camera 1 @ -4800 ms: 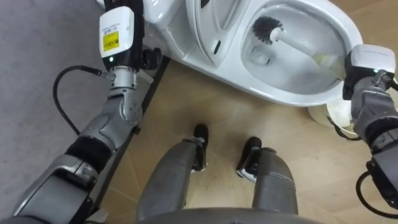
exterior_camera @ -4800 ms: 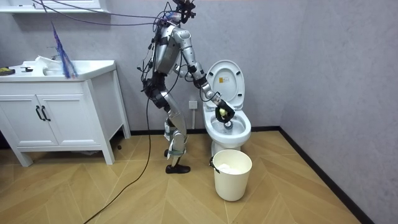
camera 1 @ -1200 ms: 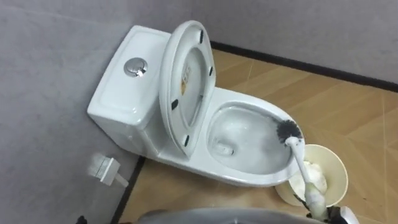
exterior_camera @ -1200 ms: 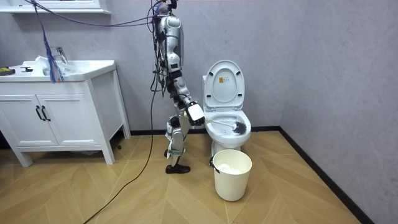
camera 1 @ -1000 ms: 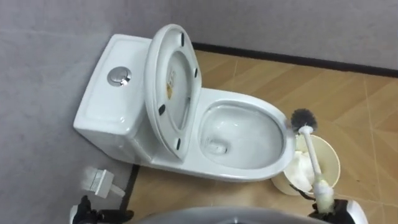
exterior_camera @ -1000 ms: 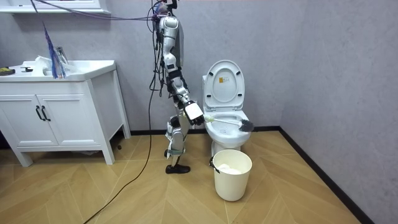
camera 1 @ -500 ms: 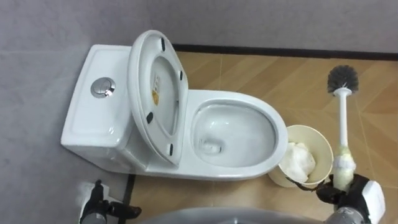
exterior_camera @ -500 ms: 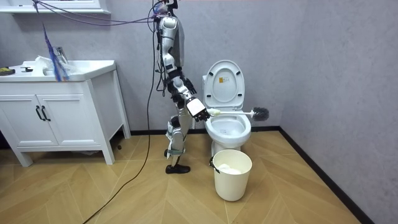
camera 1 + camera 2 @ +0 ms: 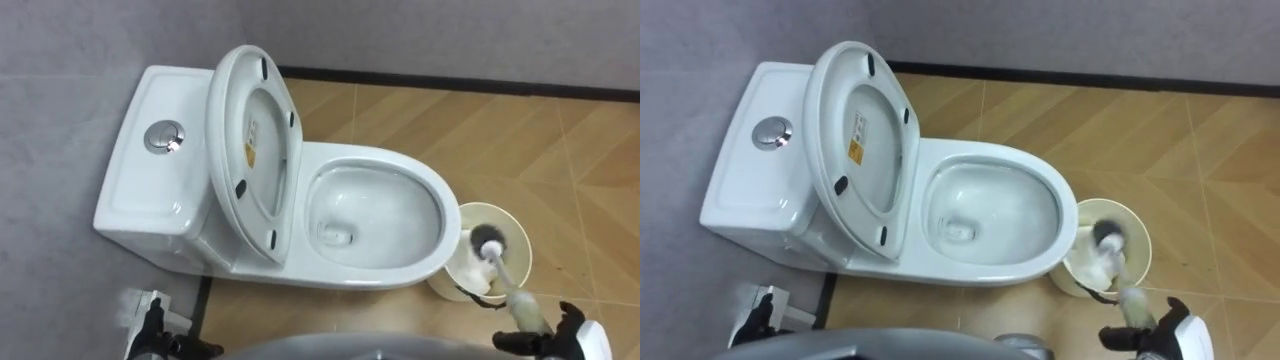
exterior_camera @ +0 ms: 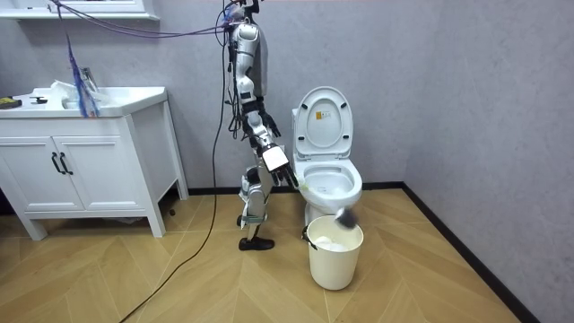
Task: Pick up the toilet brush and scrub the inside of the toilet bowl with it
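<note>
i have the brush (image 9: 487,241) out of the toilet (image 9: 392,158), its head over the bin (image 9: 497,206) by the bowl's front rim. my right hand (image 9: 571,326) has opened and let go of the handle. my left hand (image 9: 152,326) hangs low and i can't tell its fingers. next i should draw my right hand away.

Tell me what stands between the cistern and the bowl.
The raised lid stands between cistern and bowl, seen in both eye views.
</note>
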Tool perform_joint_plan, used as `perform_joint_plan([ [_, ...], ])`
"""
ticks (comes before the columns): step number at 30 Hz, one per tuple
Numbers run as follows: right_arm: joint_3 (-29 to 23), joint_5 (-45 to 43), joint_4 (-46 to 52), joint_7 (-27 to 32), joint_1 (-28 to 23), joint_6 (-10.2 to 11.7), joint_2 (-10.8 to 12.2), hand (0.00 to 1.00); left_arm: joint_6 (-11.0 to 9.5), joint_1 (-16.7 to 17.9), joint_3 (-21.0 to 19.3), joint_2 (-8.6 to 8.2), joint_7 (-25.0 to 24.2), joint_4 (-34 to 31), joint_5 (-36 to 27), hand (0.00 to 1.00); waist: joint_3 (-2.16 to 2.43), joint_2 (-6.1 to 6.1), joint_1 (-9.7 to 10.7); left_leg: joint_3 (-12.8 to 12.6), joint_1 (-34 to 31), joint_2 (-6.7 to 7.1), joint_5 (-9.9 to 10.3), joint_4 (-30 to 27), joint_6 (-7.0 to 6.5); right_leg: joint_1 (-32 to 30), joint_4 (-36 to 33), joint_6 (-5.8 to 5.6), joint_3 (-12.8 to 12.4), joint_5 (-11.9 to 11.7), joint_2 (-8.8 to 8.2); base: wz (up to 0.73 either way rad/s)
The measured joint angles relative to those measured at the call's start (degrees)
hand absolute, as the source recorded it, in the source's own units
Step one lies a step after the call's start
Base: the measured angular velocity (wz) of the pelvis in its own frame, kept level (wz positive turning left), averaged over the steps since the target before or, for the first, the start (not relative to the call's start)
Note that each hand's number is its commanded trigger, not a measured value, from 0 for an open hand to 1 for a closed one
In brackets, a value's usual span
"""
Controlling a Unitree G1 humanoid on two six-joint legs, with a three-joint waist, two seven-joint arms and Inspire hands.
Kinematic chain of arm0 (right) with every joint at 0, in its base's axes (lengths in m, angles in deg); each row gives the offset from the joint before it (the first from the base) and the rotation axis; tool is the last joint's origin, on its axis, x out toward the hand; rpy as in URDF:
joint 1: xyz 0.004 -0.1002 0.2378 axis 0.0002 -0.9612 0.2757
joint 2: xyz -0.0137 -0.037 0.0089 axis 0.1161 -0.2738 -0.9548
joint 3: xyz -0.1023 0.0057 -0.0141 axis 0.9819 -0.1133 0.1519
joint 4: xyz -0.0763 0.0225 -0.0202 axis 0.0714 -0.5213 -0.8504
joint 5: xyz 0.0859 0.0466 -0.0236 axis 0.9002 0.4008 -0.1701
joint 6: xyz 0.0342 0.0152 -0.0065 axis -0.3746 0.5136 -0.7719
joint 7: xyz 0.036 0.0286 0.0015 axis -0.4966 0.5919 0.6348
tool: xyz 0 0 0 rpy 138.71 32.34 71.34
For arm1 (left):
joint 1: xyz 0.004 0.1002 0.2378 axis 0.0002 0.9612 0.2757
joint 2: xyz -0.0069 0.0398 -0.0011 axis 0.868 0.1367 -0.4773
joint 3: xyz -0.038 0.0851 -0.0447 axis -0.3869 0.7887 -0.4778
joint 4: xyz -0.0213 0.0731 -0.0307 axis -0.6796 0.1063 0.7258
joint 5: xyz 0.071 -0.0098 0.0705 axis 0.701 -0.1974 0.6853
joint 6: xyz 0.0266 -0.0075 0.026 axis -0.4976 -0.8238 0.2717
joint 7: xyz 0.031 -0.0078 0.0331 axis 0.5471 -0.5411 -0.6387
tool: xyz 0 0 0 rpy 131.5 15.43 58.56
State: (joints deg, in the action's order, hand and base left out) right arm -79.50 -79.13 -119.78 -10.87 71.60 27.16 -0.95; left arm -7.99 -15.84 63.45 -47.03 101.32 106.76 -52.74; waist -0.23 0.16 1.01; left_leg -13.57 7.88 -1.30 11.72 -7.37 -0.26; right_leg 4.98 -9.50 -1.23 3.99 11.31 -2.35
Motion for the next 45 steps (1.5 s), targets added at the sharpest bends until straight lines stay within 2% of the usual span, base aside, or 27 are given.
perform_joint_plan([
  [13, -0.04, 0.01, -0.25, 0.01, 1.51, 0.09, -0.13, 0.0, 0.06, 0.41, 0.07, 0.2, 0.51, 0.32, 0.03, 0.0, -0.16, 0.11, 0.25, 0.33, 0.72, -0.1, 0.24, 0.37, 0.19, 0.95, 0.78, -0.08, 0.2, -0.15, 0.2, 0.01],
  [25, -0.08, 1.32, -1.47, -3.64, 1.64, -0.12, -0.13, 0.0, 0.76, 0.68, -0.05, 0.19, 1.17, 0.36, 0.96, 0.0, 0.07, 0.58, 0.25, 1.28, 0.59, -0.08, 0.23, 0.58, 0.19, 1.18, 0.81, -0.03, 1.04, -0.4, 0.16, 0.02],
  [27, -0.07, 1.48, -2.21, -5.42, 1.84, -1.04, -0.13, 0.0, 1.12, 0.88, -0.31, 0.25, 1.15, 1.0, 1.4, 0.0, 0.07, 0.56, 0.12, 1.28, 0.62, -0.08, 0.23, 0.55, 0.19, 1.18, 0.81, -0.03, 0.79, -0.4, 0.16, 0.0],
  [30, -0.08, 1.91, -4.78, -8.89, 2.27, -3.15, -0.13, 0.0, 2.77, 1.14, -0.81, 0.26, 1.01, 1.74, 3.15, 0.0, 0.12, 0.31, 0.22, 1.27, 0.62, -0.06, 0.23, 0.53, 0.19, 1.19, 0.8, -0.03, 0.62, -0.39, 0.16, 0.0],
  [35, -0.82, 4.97, -8.87, -15.86, 1.12, -7.18, -0.13, 0.0, 6.38, 2.21, -3.64, -0.21, -0.16, 1.91, 10.27, 0.0, 0.19, -0.19, 0.26, 1.92, 0.83, -0.01, 0.25, 0.49, 0.19, 1.96, 0.85, -0.05, 1.09, -0.15, 0.02, 0.06],
  [41, -0.75, 5.97, -11.42, -24.49, 0.09, -11.96, -0.09, 0.0, 9.79, 3.15, -5.11, -0.51, -2.69, 1.83, 11.43, 0.0, 0.22, -0.32, 0.29, 2.53, 0.83, -0.02, 0.27, 0.51, 0.21, 2.05, 0.76, -0.04, 1.29, -0.07, 0.03, 0.03],
  [45, -0.58, 5.77, -11.41, -28.4, -0.1, -14.04, -0.03, 0.0, 11.07, 3.09, -5.02, -0.57, -4.7, 1.86, 11.43, 0.0, 0.15, -0.41, 0.35, 2.9, 0.79, -0.01, 0.27, 0.46, 0.21, 2.24, 0.77, -0.04, 1.66, -0.07, -0.03, 0.03],
])
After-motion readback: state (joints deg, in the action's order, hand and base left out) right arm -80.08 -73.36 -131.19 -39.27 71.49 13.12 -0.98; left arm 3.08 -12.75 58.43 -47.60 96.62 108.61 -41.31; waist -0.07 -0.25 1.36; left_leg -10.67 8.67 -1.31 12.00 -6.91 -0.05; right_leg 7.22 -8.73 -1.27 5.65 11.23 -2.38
